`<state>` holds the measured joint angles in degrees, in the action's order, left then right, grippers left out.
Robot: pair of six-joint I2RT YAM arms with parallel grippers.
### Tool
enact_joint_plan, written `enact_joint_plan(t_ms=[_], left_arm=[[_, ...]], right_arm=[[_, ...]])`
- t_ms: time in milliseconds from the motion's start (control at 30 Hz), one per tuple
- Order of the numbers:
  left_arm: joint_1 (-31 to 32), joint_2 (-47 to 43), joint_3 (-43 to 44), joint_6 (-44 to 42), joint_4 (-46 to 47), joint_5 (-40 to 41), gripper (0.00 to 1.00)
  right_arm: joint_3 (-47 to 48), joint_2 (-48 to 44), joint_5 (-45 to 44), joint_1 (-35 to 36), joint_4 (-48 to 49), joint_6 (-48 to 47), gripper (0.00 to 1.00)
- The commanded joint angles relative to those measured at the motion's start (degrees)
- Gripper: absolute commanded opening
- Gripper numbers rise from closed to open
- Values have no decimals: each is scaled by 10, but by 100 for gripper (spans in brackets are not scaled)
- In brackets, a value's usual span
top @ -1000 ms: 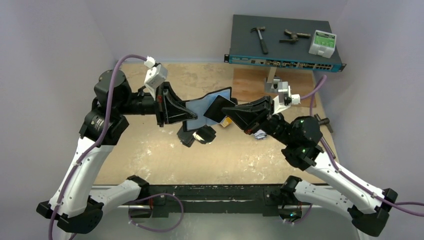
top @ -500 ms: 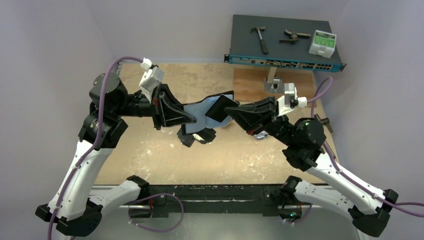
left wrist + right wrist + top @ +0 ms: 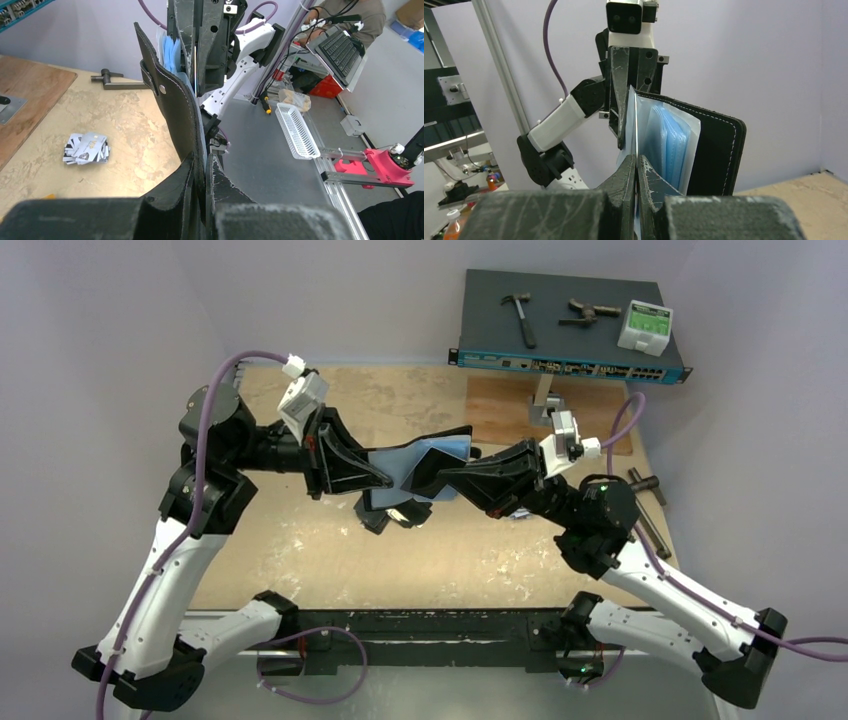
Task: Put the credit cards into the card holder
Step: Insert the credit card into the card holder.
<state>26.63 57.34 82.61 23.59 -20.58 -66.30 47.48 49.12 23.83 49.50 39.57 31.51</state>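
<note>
My left gripper is shut on the black cover of the card holder and holds it open in the air above the table, its bluish clear sleeves fanned out. In the left wrist view the cover with its snap tab rises from the closed left gripper. My right gripper is shut on a thin credit card, seen edge-on, pushed in among the sleeves beside the black cover. A pile of silver-white cards lies on the table.
A network switch carrying a hammer and a white box stands at the back right. A wooden board lies before it. A metal handle lies at the right edge. A black object sits under the holder.
My right gripper has turned slightly at the holder. The left arm shifted slightly.
</note>
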Motion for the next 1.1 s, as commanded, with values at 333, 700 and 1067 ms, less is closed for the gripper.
enact_joint_plan(t_ms=[333, 700, 1067], left_arm=[[-2, -1, 26, 15, 31, -14, 0], [-2, -3, 24, 1, 29, -26, 0], [-2, -5, 14, 7, 32, -15, 3]], right_arm=[[27, 18, 41, 2, -54, -18, 0], [53, 35, 58, 2, -79, -26, 0], [66, 49, 60, 2, -77, -22, 0]])
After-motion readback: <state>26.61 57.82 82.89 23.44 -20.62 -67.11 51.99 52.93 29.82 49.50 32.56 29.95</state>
